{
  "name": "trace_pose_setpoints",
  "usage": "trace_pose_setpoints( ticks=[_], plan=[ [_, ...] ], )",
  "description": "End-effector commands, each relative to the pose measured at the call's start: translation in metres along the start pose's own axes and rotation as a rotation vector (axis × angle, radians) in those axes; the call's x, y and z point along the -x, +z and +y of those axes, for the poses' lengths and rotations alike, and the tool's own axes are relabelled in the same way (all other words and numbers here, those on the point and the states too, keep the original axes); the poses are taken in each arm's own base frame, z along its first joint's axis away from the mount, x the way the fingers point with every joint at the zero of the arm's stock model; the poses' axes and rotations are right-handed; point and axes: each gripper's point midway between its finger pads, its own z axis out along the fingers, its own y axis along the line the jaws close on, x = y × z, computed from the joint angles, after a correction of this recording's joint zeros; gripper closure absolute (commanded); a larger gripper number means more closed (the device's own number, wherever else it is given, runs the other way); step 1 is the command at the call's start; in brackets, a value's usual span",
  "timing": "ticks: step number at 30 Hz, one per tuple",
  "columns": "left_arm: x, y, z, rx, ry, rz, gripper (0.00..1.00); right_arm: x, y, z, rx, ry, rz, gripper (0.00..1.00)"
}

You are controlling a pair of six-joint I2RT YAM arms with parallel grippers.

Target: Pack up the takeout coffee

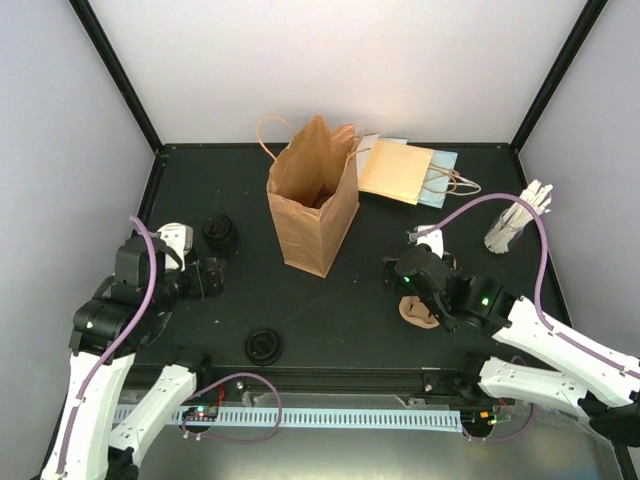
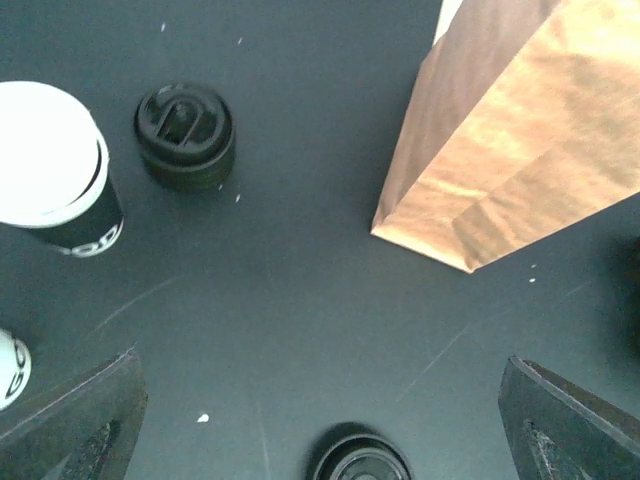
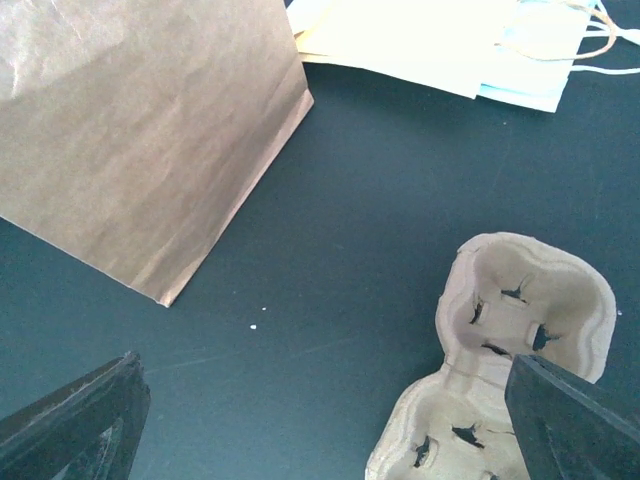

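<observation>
Left hand [image 2: 320,362] hangs with its fingers apart, holding nothing. A cup [image 2: 55,150] stands upright on the desk [image 2: 300,270] at its 10 o'clock, and a second cup [image 2: 8,368] sits at 9 o'clock, just beside the left finger. Right hand [image 3: 322,365], also spread and empty, is well apart from both.

Black table [image 1: 340,300] bears: upright brown paper bag [image 1: 315,215], flat tan paper bags [image 1: 398,172], beige moulded-pulp cup carrier [image 3: 560,290], two black round lids [image 1: 263,345] — and two black-sleeved cream paper cups [image 2: 55,165].

first cup [image 2: 55,165]: upright, black-sleeved | second cup [image 2: 6,366]: beside it, mostly cropped
</observation>
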Motion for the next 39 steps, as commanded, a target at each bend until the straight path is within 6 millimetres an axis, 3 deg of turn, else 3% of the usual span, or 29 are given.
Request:
trace_pose_setpoints(
  ticks=[1,10,12,19,24,32,39],
  plan=[
    [-0.016,0.005,0.017,0.089,-0.069,0.060,0.02,-0.002,0.004,0.000,0.023,0.029,-0.027,0.00],
    [-0.012,0.034,0.052,0.291,-0.088,0.084,0.03,-0.023,0.005,-0.008,0.045,0.053,0.000,0.00],
    [-0.004,0.043,0.055,0.308,-0.085,0.085,0.04,-0.024,0.003,-0.008,0.061,0.059,-0.002,0.00],
    [0.026,0.072,0.095,0.435,-0.127,0.128,0.01,-0.026,-0.003,-0.005,0.112,0.032,0.000,0.00],
    [0.038,0.081,0.089,0.365,-0.185,0.147,0.01,-0.032,-0.001,-0.005,0.103,0.007,0.032,0.00],
    [0.040,0.049,0.074,0.328,-0.188,0.135,0.01,-0.033,0.000,0.000,0.135,0.011,0.031,0.00],
    [0.027,0.033,0.027,0.043,-0.196,0.015,0.01,-0.031,-0.001,0.007,0.155,-0.011,0.042,0.00]
  ],
)
